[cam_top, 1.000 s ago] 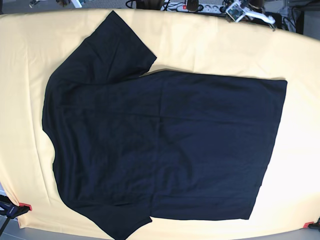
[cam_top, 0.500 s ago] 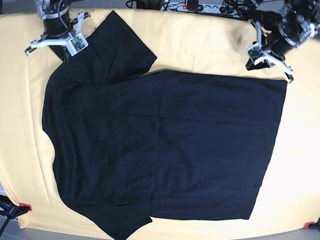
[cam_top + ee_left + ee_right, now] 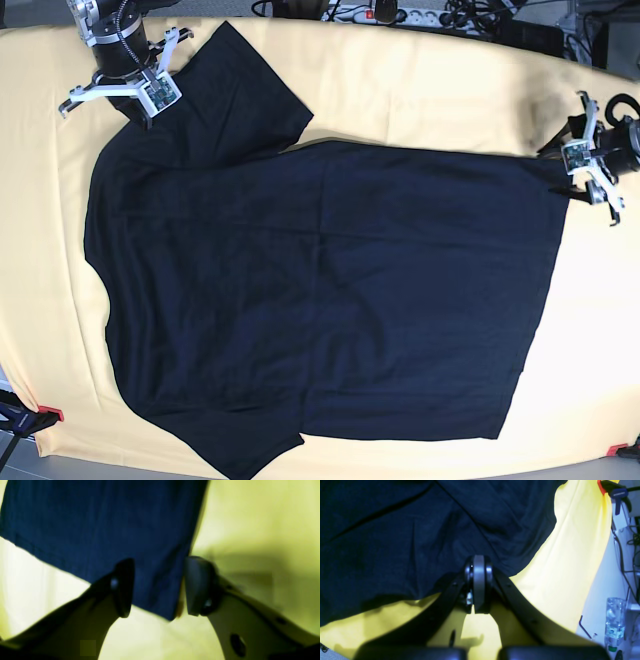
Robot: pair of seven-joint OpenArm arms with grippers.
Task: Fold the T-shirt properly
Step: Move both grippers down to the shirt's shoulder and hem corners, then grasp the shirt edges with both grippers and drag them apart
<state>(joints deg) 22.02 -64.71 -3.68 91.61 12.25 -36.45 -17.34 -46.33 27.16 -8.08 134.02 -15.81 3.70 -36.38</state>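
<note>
In the left wrist view, the left gripper [image 3: 157, 587] is standing with its jaws spread apart, and the bottom corner of the T-shirt [image 3: 105, 522] is lying in the gap between them; the picture is blurred, and neither finger is visibly pressing the cloth, so the gripper is reading as released rather than grasping. The shirt is filling the upper left of this frame, and the yellow table cover [image 3: 250, 525] is showing to the right and below. In the right wrist view, the right gripper [image 3: 479, 585] is sitting clenched, its two fingers pressed flat together at the centre of the frame, right at the edge of the T-shirt [image 3: 395, 542]; whether any cloth is pinched between them cannot be told. The dark fabric is covering the upper left, the yellow table cover [image 3: 570, 567] is running down the right, and a plastic bottle [image 3: 615, 622] is standing at the lower right beyond the table edge. In the base view, the T-shirt [image 3: 320, 290] is lying spread flat across the middle of the yellow table cover [image 3: 420, 90], sleeves toward the left of the frame and hem toward the right. The right gripper [image 3: 128, 88] is hovering at the upper left beside the upper sleeve, and the left gripper [image 3: 590, 165] is sitting at the right edge by the upper hem corner.
</note>
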